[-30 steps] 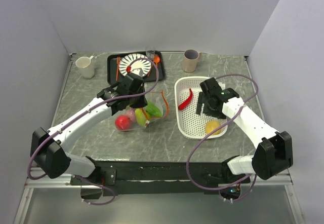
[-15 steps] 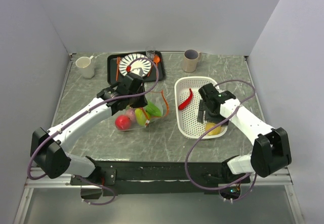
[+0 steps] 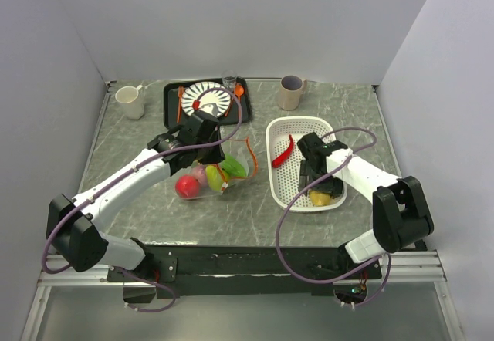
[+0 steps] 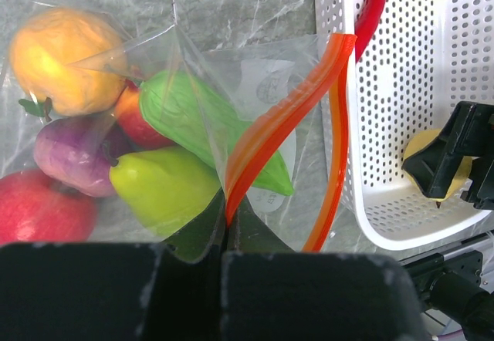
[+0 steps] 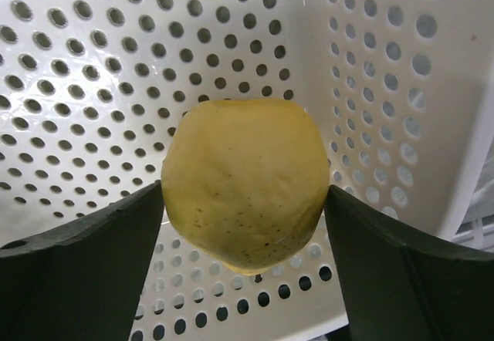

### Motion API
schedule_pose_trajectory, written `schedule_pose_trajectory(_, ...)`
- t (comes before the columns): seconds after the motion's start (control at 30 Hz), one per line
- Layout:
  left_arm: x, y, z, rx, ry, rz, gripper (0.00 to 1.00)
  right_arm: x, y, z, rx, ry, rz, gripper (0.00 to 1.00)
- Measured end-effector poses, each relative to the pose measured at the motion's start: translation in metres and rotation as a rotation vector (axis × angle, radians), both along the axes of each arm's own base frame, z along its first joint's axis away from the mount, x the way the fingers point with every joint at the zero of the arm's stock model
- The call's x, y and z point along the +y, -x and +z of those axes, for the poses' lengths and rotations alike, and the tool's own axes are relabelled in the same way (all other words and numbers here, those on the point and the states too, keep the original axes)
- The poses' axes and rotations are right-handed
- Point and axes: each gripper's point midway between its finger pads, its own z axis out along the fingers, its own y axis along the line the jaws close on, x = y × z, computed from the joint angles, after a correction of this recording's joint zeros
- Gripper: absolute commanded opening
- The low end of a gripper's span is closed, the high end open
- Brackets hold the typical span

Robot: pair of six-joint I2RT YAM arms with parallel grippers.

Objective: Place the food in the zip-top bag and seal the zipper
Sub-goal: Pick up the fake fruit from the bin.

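Top view: clear crinkly zip-top bag (image 3: pixel 238 165) lies mid-table, left gripper (image 3: pixel 219 157) at its mouth, right gripper (image 3: pixel 319 190) over white perforated basket (image 3: pixel 270 146); left wrist: fingers (image 4: pixel 256 238) pinched shut on orange-red zipper strip (image 4: pixel 287 112); right wrist: fingers (image 5: pixel 85 241) wide, flanking round yellow fruit (image 5: pixel 245 183)

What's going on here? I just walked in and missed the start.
The left gripper is shut on the orange zipper of the zip-top bag, pinching its mouth; several fruits lie inside. The right gripper hangs open in the white basket, its fingers flanking a yellow fruit that is not yet lifted. A red chili lies there too.
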Motion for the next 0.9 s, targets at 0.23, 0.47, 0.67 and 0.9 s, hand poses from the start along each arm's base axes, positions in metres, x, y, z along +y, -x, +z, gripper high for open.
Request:
schedule_pose_trajectory(0.23,0.001,0.0,0.0,-0.002,-0.002,0.002,0.01,0.001,-0.006,-0.001,-0.011,0.003,0.02,0.54)
schedule_pose_trajectory(0.47,0.0,0.0,0.0,-0.002,-0.002,0.002,0.01,0.003,-0.022,0.004,-0.062,0.007,0.038,0.46)
schedule_pose_trajectory(0.67,0.001,0.0,0.0,-0.002,-0.003,0.002,0.01,0.003,-0.033,0.007,-0.105,0.014,0.045,0.47)
schedule_pose_trajectory(0.9,0.0,0.0,0.0,-0.002,-0.002,0.002,0.01,0.01,-0.052,0.005,-0.135,0.002,0.056,0.5)
